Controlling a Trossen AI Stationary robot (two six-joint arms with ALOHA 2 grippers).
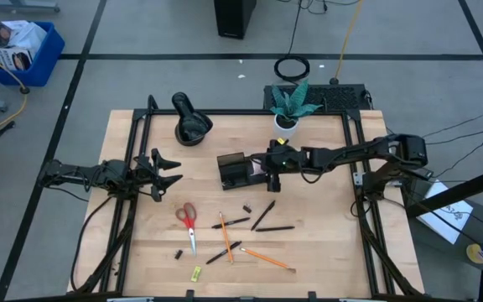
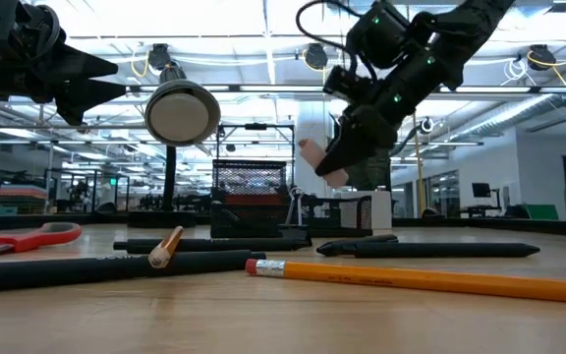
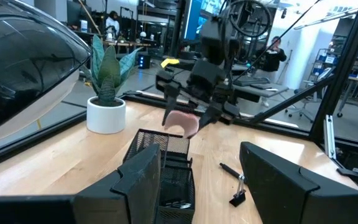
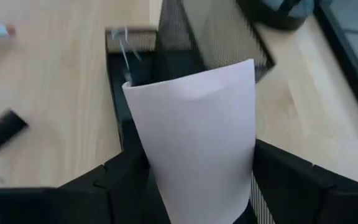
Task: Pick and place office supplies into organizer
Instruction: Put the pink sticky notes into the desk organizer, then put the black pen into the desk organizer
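My right gripper (image 1: 272,173) is shut on the pink sticky-note pad (image 4: 197,130) and hangs just above the right end of the black mesh organizer (image 1: 235,170). The low view shows the pad (image 2: 314,157) clear of the organizer (image 2: 254,192). My left gripper (image 1: 164,169) is open and hovers left of the organizer, touching nothing. Red-handled scissors (image 1: 189,223), orange pencils (image 1: 225,236), black pens (image 1: 263,216), small black clips (image 1: 247,207) and a yellow-green piece (image 1: 196,273) lie flat on the table nearer its front. My right gripper pinches the pink pad between its two fingers (image 4: 126,180), which sit on two opposite edges of it (image 4: 146,163). The fingers slant down from the table's right side. The pad is bowed into a curve and lifted clear above the organizer.
A round black lamp-like object (image 1: 191,123) stands behind the organizer to the left. A white plant pot (image 1: 286,122) stands behind it to the right. The table's black frame rail (image 1: 225,113) runs along the far edge. People show in the room beyond, in the left wrist view.
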